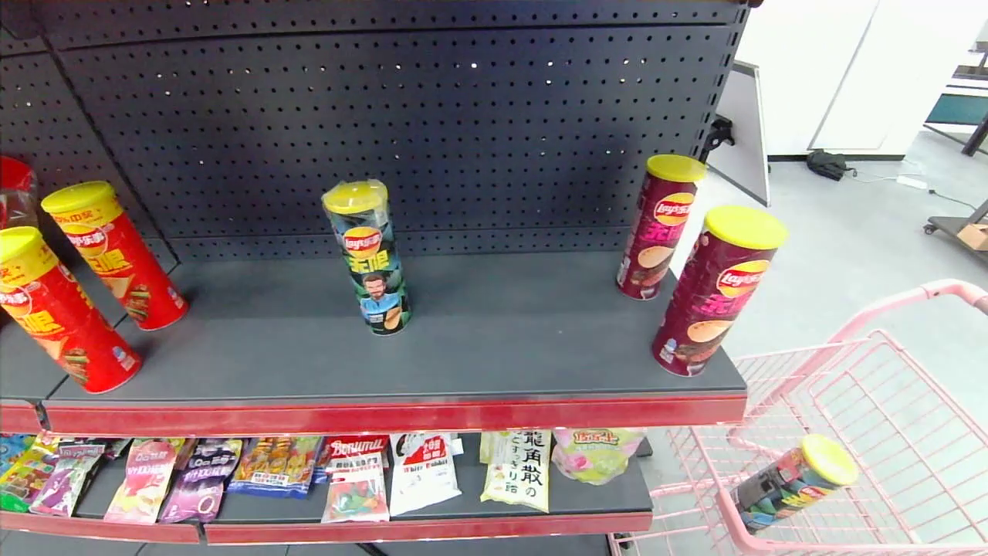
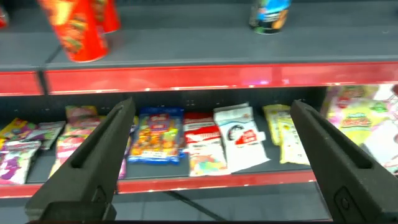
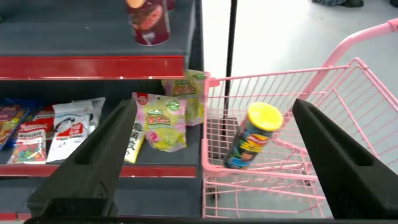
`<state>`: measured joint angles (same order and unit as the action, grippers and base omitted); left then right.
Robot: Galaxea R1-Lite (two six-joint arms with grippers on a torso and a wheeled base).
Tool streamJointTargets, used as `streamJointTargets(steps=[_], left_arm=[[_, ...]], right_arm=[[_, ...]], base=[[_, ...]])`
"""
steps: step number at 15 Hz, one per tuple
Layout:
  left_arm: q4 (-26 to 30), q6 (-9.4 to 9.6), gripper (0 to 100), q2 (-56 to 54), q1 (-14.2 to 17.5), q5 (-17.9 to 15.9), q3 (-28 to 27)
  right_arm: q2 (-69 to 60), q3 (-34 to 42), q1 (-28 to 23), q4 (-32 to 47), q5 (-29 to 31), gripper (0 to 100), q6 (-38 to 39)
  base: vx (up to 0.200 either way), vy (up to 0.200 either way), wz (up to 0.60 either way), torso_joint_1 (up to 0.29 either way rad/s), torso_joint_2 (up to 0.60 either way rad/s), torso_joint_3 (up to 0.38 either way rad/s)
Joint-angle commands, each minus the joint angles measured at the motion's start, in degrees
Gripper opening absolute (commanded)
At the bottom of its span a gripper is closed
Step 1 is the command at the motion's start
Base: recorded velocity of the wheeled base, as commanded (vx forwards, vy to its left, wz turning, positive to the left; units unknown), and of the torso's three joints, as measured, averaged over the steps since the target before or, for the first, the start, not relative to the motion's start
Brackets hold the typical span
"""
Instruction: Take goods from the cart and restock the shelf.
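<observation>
A dark, colourful chip can with a yellow lid [image 1: 795, 481] leans inside the pink cart [image 1: 888, 363] at the lower right; the same chip can [image 3: 253, 137] stands in the cart's near corner, ahead of my open right gripper [image 3: 208, 134]. On the dark upper shelf [image 1: 478, 355] stand two red cans [image 1: 116, 255] at the left, a dark green can [image 1: 369, 256] in the middle and two maroon cans [image 1: 714, 293] at the right. My left gripper [image 2: 208, 134] is open, facing the lower shelf's snack bags [image 2: 186, 143], with nothing between its fingers.
The lower shelf [image 1: 432, 529] holds a row of snack bags [image 1: 417, 471]. A pegboard back wall [image 1: 401, 123] rises behind the upper shelf. Bare shelf room lies between the green can and the maroon cans. Grey floor [image 1: 849, 232] stretches to the right of the shelf.
</observation>
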<state>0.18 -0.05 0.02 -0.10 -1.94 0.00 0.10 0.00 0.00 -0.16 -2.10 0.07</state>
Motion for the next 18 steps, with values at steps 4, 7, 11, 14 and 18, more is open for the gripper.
streamJointTargets(steps=[4, 7, 11, 14, 18], left_arm=[[0.0, -0.04, 100, 0.0, 0.0, 0.0, 0.0], [0.0, -0.04, 100, 0.0, 0.0, 0.0, 0.0], [0.0, -0.04, 100, 0.0, 0.0, 0.0, 0.0], [0.0, -0.04, 100, 0.0, 0.0, 0.0, 0.0], [0.0, -0.04, 100, 0.0, 0.0, 0.0, 0.0]], right_arm=[[0.0, 0.0, 0.0, 0.0, 0.0, 100, 0.1], [0.1, 0.0, 0.0, 0.0, 0.0, 100, 0.1], [0.1, 0.0, 0.0, 0.0, 0.1, 100, 0.2], [0.1, 0.0, 0.0, 0.0, 0.1, 100, 0.2], [0.1, 0.0, 0.0, 0.0, 0.1, 100, 0.2]], base=[[0.0, -0.2, 0.0, 0.001, 0.0, 0.005], [0.0, -0.2, 0.0, 0.007, 0.01, 0.004], [0.0, 0.0, -0.15, 0.002, 0.0, 0.001], [0.0, 0.0, -0.6, -0.002, 0.0, 0.002], [0.0, 0.0, -0.6, 0.005, 0.0, 0.001]])
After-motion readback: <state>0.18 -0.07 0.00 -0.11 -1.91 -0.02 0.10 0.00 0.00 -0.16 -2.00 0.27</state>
